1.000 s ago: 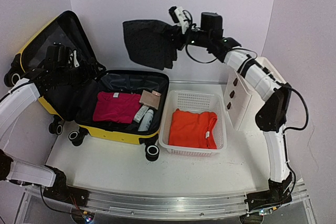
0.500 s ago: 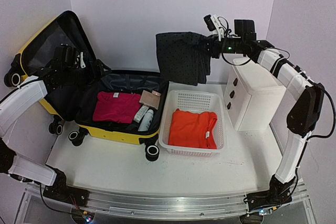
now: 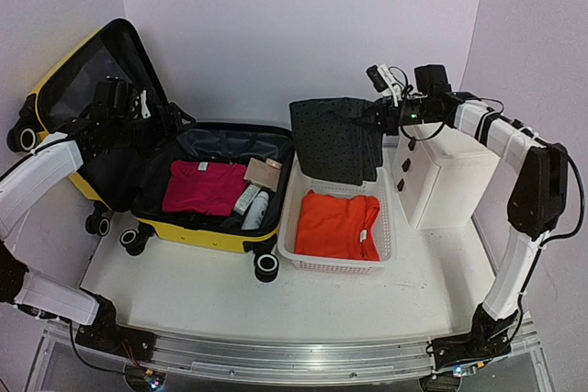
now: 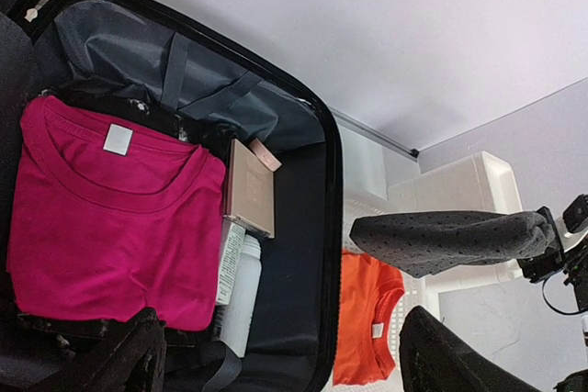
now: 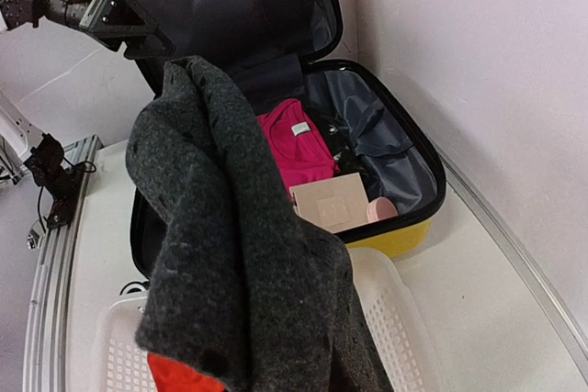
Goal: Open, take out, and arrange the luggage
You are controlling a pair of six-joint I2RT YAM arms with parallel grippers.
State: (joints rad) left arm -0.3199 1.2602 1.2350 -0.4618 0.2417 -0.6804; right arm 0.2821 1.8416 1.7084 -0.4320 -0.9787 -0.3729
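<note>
Grey dotted cloth hangs straight down from my right gripper, pinched tight — basket directly beneath. Luggage lies open to the left, under my left gripper, fingers spread wide — the nearer arm.

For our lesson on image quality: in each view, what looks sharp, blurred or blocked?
Top external: evenly lit, sharp, no glare. Left wrist: folded magenta T-shirt sharp, own black fingers blurred at the bottom edge. Right wrist: hanging dark grey speckled garment blocks the foreground.
</note>
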